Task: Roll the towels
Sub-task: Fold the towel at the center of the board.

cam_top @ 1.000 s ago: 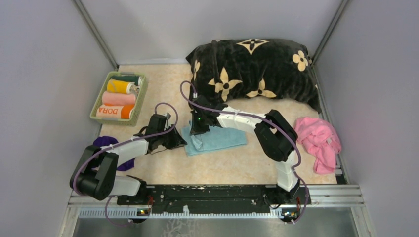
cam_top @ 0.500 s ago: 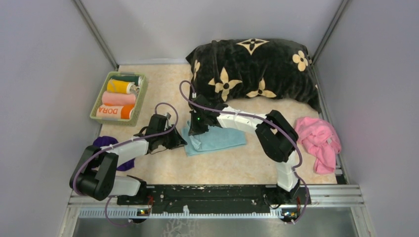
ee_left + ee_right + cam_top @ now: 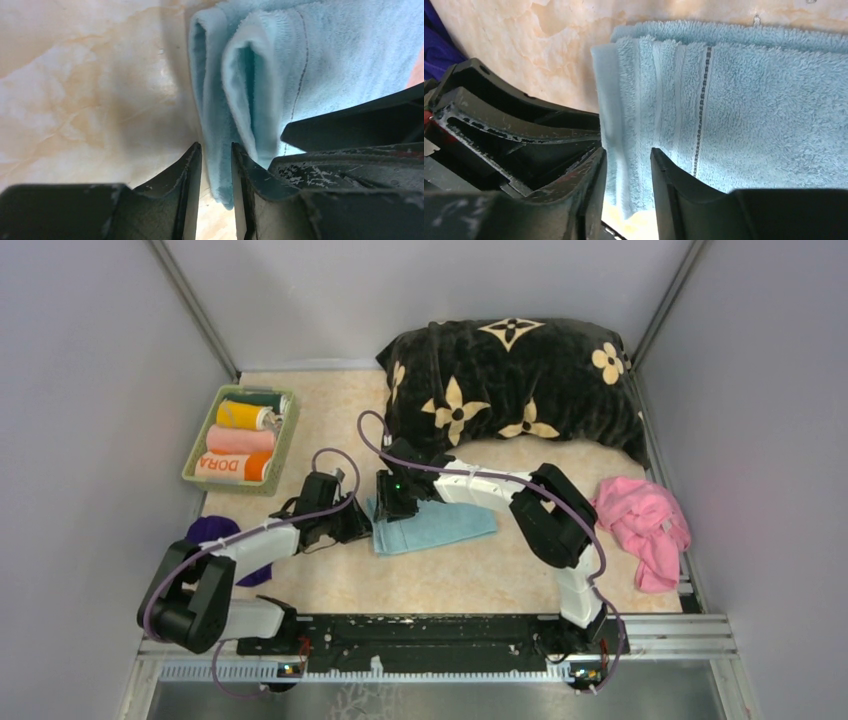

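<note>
A light blue towel [image 3: 440,523] lies flat mid-table, its left end folded over into layers [image 3: 235,65]. My left gripper [image 3: 362,527] and right gripper [image 3: 388,508] meet at that left end. In the left wrist view my left gripper [image 3: 216,147] is slightly open around the folded edge. In the right wrist view my right gripper [image 3: 628,152] is open over the layered edge [image 3: 634,100]. A pink towel [image 3: 645,525] lies crumpled at the right. A dark purple towel [image 3: 212,533] lies at the left, partly under my left arm.
A green basket [image 3: 287,440] at the back left holds rolled towels: orange "DORA" [image 3: 232,466], peach [image 3: 240,439], yellow [image 3: 240,415] and a dark one [image 3: 262,398]. A big black flowered cushion [image 3: 510,380] fills the back. Grey walls enclose the table.
Both grippers have shifted slightly to the left at the blue towel's left end. The raised fold seen earlier now lies lower.
</note>
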`<state>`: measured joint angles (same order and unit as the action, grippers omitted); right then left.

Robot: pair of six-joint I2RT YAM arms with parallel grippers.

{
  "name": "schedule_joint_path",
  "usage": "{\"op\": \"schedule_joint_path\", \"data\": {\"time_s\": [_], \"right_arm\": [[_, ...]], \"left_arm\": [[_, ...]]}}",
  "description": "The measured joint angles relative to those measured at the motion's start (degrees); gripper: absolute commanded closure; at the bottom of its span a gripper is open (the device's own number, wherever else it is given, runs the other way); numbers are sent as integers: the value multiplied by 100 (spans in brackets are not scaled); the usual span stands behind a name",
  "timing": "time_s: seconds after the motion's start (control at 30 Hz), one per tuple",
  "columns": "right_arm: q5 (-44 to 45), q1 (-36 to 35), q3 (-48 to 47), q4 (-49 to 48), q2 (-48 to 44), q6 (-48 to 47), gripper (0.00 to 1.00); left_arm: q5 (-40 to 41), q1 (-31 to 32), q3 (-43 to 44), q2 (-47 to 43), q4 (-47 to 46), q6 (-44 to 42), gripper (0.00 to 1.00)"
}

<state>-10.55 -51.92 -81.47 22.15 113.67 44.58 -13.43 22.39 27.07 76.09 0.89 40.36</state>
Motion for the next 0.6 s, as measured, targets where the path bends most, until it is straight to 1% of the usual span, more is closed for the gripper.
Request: {"op": "schedule_joint_path", "data": {"time_s": [0.2, 0.27, 0.33, 0.47, 0.6], "right_arm": [[179, 9, 4, 0, -127, -221, 54], [262, 70, 83, -17, -374, -350, 53], [273, 192, 413, -186, -841, -468, 53], [146, 863, 1423, -573, -2002, -688, 52], [-26, 1650, 2352, -966, -2719, -868, 52]], "left_arm": [[564, 2, -87, -597, 621, 61, 51], [813, 2, -105, -890, 942, 90, 48], [1043, 2, -101, -1209, 1244, 103, 46], [1307, 4, 20, -1703, 1733, 79, 46], [1239, 111, 354, -1757, 1884, 101, 48]]}}
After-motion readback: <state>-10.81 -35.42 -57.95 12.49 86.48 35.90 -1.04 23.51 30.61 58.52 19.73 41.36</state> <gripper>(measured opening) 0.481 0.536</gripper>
